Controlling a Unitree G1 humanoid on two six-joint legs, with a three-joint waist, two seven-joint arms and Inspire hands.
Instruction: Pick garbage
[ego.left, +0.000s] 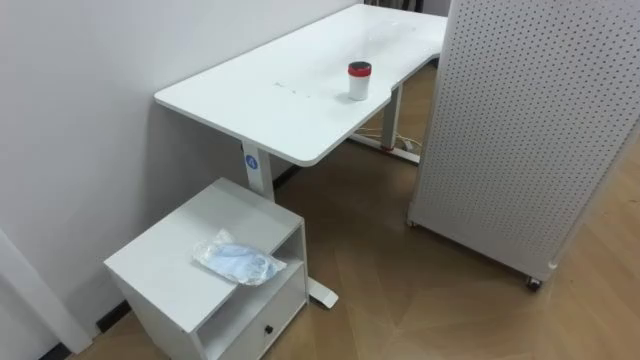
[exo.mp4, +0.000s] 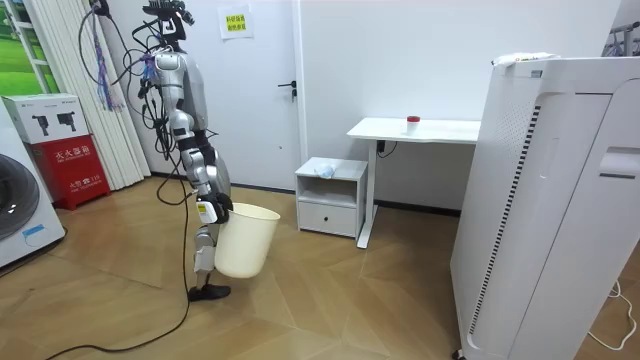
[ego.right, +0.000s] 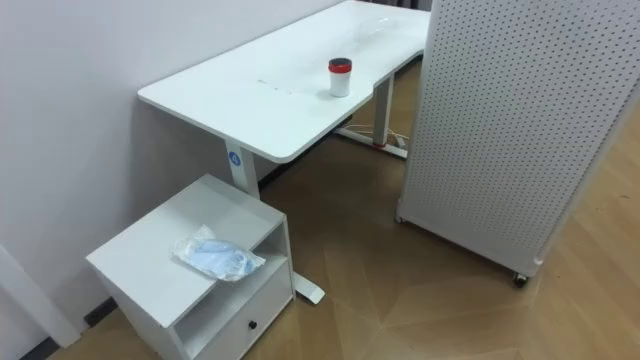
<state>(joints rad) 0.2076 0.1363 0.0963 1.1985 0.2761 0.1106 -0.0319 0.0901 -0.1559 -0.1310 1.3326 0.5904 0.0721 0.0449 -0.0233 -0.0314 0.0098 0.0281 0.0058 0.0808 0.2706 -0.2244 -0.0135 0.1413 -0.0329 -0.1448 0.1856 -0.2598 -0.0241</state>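
Garbage (ego.left: 238, 260): crumpled clear plastic wrap with pale blue inside, soft and irregular. It lies flat on top of the low white cabinet (ego.left: 165, 270), at the top's front edge above the open compartment, and nothing is touching it.

Cabinet is smooth white board with square edges. It has an open shelf, then a drawer with a small dark knob (ego.left: 268, 328). Its near-left corner is cut off by the frame.

White counter (ego.left: 270, 90) stands just beyond and right of the cabinet. It has a smooth top with rounded corners and runs far-right. A small white cylinder with a red band and dark lid (ego.left: 359, 81) stands upright near its right edge, well apart from the garbage.

Perforated white panel (ego.left: 530, 130) stands on the right, on a caster (ego.left: 534, 283), with its top and right side cut off. Open herringbone wood floor (ego.left: 400, 290) lies between panel and cabinet. Plain wall (ego.left: 80, 100) is close behind the cabinet on the left.

In the room view the robot stands upright on the floor, well left of the cabinet. A cream plastic bin (exo.mp4: 245, 245), tapered and open-topped, hangs at its side. The right hand (exo.mp4: 212, 208) is at the bin's rim, gripping it.
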